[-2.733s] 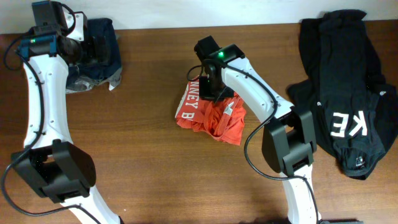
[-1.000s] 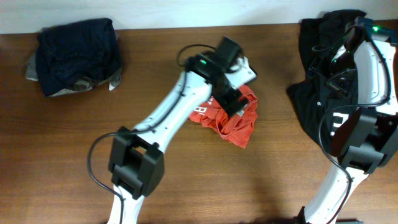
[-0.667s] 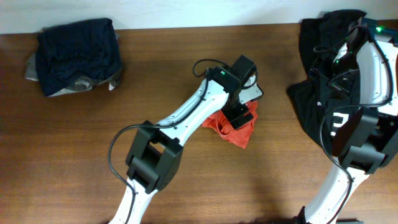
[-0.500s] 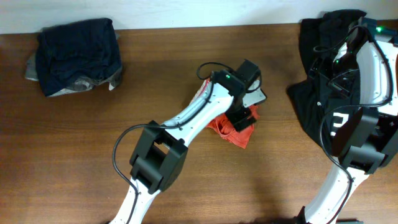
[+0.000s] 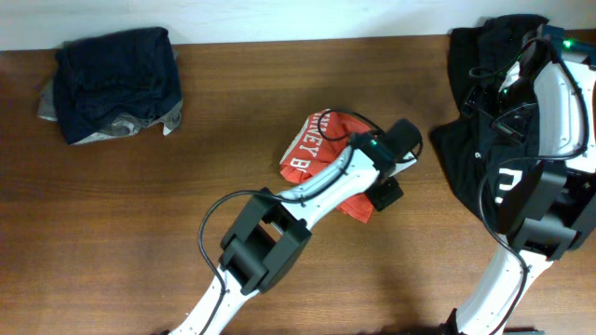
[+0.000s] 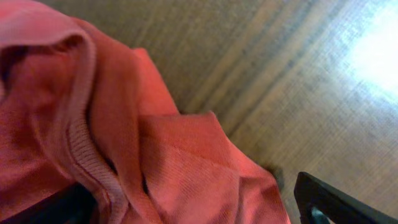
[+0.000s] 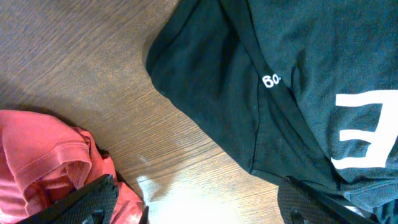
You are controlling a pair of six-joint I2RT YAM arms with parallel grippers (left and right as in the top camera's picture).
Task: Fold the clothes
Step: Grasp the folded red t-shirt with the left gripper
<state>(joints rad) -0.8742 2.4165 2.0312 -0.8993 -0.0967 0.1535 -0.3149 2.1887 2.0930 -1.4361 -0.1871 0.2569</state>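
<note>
The red-orange T-shirt (image 5: 321, 149) lies crumpled in the middle of the desk (image 5: 140, 233), with white lettering showing on its left flap. The left tool (image 5: 385, 191) sits at the shirt's right edge. In the left wrist view, red cloth with a ribbed hem fills the left part of the frame and wood grain the right. The right tool (image 7: 208, 208) is well apart from the shirt, above the left border of the black garment (image 5: 521, 112) at the far right. Its wrist view catches only a fold of the shirt in the lower left corner

At the far left, a dark navy pile (image 5: 112, 79) rests near the back edge, well apart from the shirt, with a broad stretch of wood between them. The front of the desk is open wood, crossed by the left arm, which slants up to the shirt. A narrower strip of wood separates the shirt from the black garment, which runs out to the right border of the overhead view

The left tool's jaws stand wide and grip nothing. One finger (image 6: 329, 199) hangs over wood on the right, and the other is a dark shape low on the left against the cloth; I cannot tell whether it touches. The right tool is also spread wide with nothing held, its fingers low on either side of the garment's hem, near a white "E" and a small "60"
</note>
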